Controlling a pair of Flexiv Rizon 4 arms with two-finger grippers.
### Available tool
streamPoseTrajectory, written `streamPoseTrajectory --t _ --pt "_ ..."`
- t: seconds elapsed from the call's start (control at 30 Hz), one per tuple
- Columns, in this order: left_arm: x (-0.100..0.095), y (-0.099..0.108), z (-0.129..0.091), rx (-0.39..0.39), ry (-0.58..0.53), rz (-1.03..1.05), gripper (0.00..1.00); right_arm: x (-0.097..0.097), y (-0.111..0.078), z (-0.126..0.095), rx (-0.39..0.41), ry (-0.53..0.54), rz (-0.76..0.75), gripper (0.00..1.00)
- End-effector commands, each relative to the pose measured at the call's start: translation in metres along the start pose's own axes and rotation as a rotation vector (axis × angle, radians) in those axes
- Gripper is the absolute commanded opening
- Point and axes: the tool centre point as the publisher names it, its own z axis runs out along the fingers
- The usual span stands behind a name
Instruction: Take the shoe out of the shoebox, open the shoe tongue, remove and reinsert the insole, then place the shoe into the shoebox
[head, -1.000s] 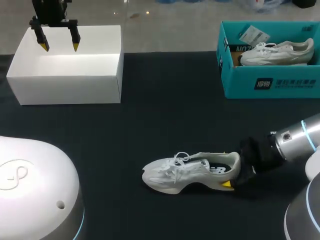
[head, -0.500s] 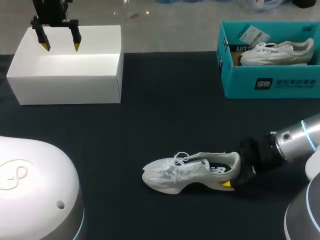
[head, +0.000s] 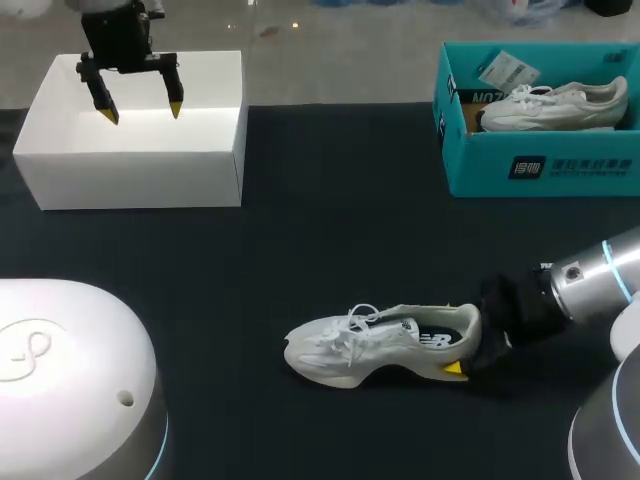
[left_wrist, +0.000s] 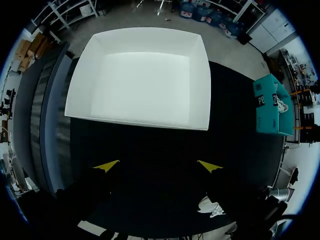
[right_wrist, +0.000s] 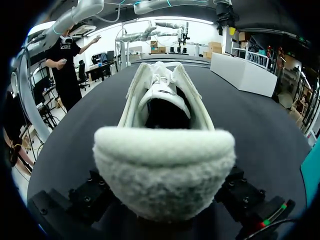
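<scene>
White sneaker (head: 375, 343) sits on the black counter (head: 330, 220), near the front edge, R of middle. Toe points toward the robot's L, heel toward the R arm. R gripper (head: 462, 358) is at the heel w/ its fingers (right_wrist: 95, 197) clamped on the padded heel collar from both sides. One yellow tip shows low beside the heel in the head view; the other just peeks over the shoe's far rim. R wrist view looks over the heel into the shoe opening, w/ tongue and laces ahead.

L gripper (head: 140, 110) hangs over the open white box (head: 130, 165) at the far L corner, fingers wide apart, nothing btwn them. L wrist view looks straight down at the box's bare inside.

Teal shoebox (head: 540, 165) stands at the far R corner, well apart from the sneaker on the counter. It holds a 2nd white sneaker (head: 555, 105) and a paper tag (head: 507, 70).
</scene>
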Motion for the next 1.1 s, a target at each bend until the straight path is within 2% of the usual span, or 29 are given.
streamPoseTrajectory --t 0.03,0.17,0.3,0.6,0.83,0.9,1.1 --pt "0.017 0.028 0.000 0.025 -0.041 -0.006 1.00 0.000 0.000 0.002 0.005 -0.003 0.000 0.00" --pt "0.028 0.044 0.006 -0.013 -0.072 -0.012 1.00 0.000 0.000 0.002 0.005 -0.003 0.000 0.00" --pt "0.039 0.062 0.011 0.004 -0.077 -0.017 1.00 0.000 0.000 0.002 0.005 -0.003 0.000 0.00" --pt "0.080 0.095 0.028 -0.007 -0.077 0.022 1.00 0.000 0.000 0.002 0.005 -0.003 0.000 0.00" --pt "0.103 0.113 0.030 0.001 -0.073 0.030 1.00 0.000 0.000 0.002 0.005 -0.003 0.000 0.00" --pt "0.110 0.118 0.031 -0.032 -0.090 0.041 1.00 0.000 0.000 0.002 0.005 -0.003 0.000 0.00" --pt "0.111 0.118 0.033 -0.046 -0.097 0.042 1.00 0.000 0.000 0.002 0.005 -0.003 0.000 0.00"
